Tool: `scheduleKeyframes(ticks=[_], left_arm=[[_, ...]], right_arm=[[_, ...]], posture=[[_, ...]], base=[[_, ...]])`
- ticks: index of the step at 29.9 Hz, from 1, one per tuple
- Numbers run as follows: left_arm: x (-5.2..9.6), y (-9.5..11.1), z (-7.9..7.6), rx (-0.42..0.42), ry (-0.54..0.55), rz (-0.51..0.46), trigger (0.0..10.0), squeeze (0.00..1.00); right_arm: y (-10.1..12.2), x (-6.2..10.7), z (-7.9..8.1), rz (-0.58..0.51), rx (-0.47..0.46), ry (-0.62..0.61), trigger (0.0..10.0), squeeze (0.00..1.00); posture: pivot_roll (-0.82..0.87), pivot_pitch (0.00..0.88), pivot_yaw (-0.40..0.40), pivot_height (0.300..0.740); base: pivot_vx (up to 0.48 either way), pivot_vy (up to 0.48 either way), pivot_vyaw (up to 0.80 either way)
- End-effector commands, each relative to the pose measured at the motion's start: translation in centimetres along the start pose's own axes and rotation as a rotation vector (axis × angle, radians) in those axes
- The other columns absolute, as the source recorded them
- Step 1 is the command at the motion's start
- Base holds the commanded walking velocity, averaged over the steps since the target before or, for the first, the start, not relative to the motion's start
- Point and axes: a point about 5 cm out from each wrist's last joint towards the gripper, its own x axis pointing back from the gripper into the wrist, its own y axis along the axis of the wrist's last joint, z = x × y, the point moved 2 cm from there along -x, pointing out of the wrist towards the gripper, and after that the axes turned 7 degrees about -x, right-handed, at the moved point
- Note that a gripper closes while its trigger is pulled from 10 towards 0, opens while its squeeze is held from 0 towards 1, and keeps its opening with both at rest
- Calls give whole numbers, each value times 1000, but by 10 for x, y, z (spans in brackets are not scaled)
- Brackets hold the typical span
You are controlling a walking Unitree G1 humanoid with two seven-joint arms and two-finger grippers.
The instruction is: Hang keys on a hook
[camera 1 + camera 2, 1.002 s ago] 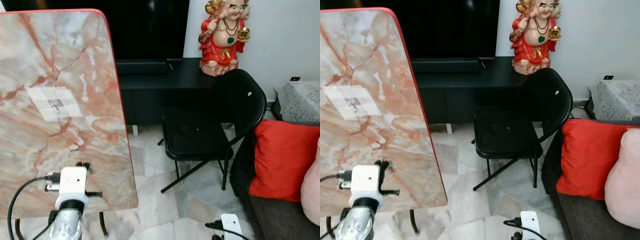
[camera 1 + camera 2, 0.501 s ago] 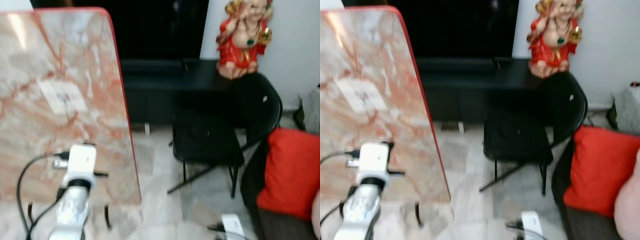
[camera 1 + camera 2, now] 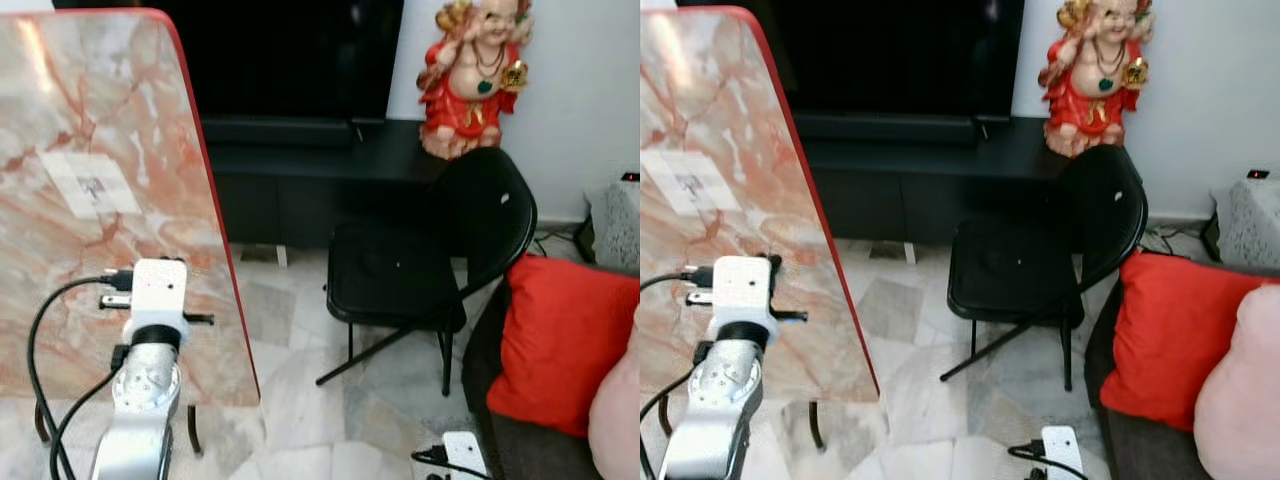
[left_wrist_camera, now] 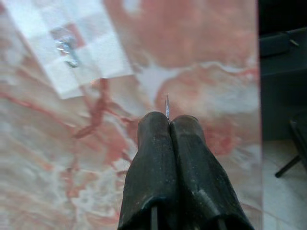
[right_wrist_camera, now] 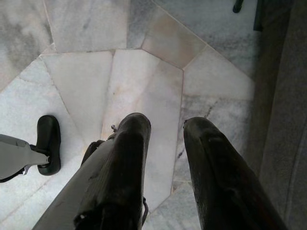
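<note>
Marble board [image 3: 100, 130], hook [image 4: 68, 46]; left claw [image 4: 169, 123] pinching perhaps upright keys [image 4: 167, 106].

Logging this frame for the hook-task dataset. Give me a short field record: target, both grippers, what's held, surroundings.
target: small metal hook on a white adhesive patch, stuck to the upright marble-pattern panel
left gripper: raised before the panel, below the hook, fingers pressed together
held: thin metal sliver poking out between the fingertips; keys not identifiable
right gripper: hanging over the stone floor, fingers apart, nothing between them
surroundings: black folding chair, red cushion, red figurine
</note>
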Motion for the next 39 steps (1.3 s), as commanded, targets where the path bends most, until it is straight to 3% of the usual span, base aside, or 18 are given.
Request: scheduleKeyframes(ticks=[1,15,26,39], left_arm=[[-4,6,6,-22,25,-16,10000,0],[-11,14,9,-27,49,-33,10000,0],[-20,21,4,4,4,-70,10000,0],[-33,30,8,9,39,-112,10000,0]], right_arm=[[4,-1,3,-12,15,7,10000,0],[5,-2,11,-16,20,22,10000,0],[3,-1,9,-14,-4,12,10000,0],[-1,0,1,-10,-11,6,10000,0]], posture=[[72,0,-36,740],[71,0,-37,740],[72,0,-41,740],[69,0,-38,740]], base=[[0,0,0],[0,0,745],[0,0,0],[0,0,0]])
